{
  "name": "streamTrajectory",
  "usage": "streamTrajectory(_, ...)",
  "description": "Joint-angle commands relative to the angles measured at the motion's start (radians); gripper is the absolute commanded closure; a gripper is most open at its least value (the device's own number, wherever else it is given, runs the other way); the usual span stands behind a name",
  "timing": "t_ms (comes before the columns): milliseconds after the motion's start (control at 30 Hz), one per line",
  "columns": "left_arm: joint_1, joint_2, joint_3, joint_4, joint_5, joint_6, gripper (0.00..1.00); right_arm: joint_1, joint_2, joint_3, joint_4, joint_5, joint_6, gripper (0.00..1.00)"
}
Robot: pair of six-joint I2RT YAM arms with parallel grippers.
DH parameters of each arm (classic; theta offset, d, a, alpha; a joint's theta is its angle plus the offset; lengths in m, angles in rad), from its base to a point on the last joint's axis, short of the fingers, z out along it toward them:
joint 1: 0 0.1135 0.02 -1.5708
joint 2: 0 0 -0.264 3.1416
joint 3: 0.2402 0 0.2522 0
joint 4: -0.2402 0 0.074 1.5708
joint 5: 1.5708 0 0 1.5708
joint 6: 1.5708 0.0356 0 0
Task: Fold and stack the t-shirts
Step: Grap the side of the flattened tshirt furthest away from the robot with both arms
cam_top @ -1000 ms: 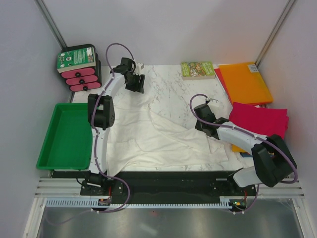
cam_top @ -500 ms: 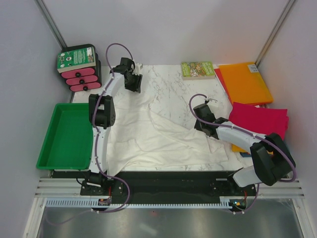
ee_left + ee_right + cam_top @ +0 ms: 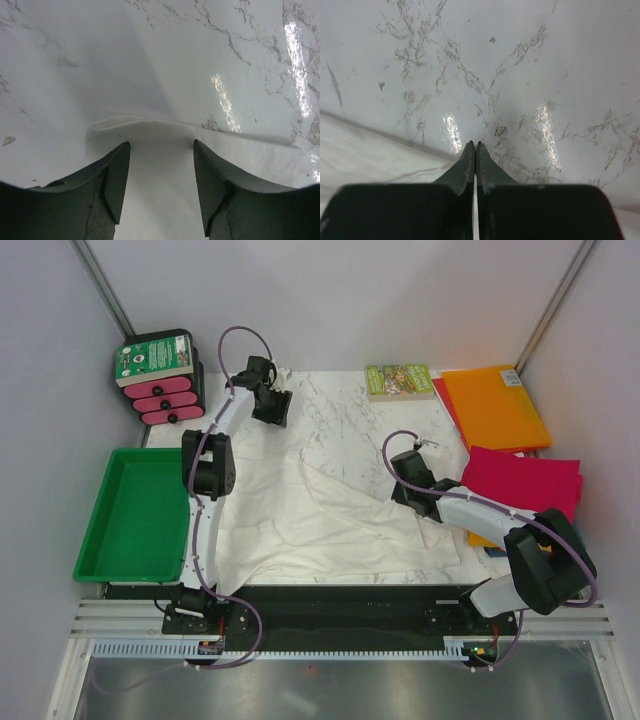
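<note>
Two lying folded at right: orange shirt (image 3: 495,405), magenta shirt (image 3: 525,485). White t-shirt (image 3: 320,515) sprawling unfolded mid-table. I'm hovering left gripper (image 3: 160,145), jaws apart, over its far hem; right gripper (image 3: 476,145) closed at right edge.

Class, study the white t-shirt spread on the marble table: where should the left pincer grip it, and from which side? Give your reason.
Probably the far corner hem of the white t-shirt, where the cloth lies doubled into a small raised lip. Come down from above with the left pincer open across that lip.
</note>
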Motion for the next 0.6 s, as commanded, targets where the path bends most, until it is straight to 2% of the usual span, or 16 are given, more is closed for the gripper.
streamTrajectory(0, -0.006, -0.018, 0.019, 0.037, -0.077, 0.012, 0.35, -0.001, 0.002, -0.015, 0.038, -0.009, 0.024, 1.00)
streamTrajectory(200, -0.069, 0.011, 0.039, 0.047, -0.239, 0.116, 0.33, -0.001, 0.005, -0.034, 0.044, -0.005, 0.029, 1.00)
streamTrajectory(567, -0.075, -0.087, -0.056, 0.162, -0.224, 0.069, 0.34, -0.001, 0.019, -0.052, 0.070, -0.023, 0.038, 1.00)
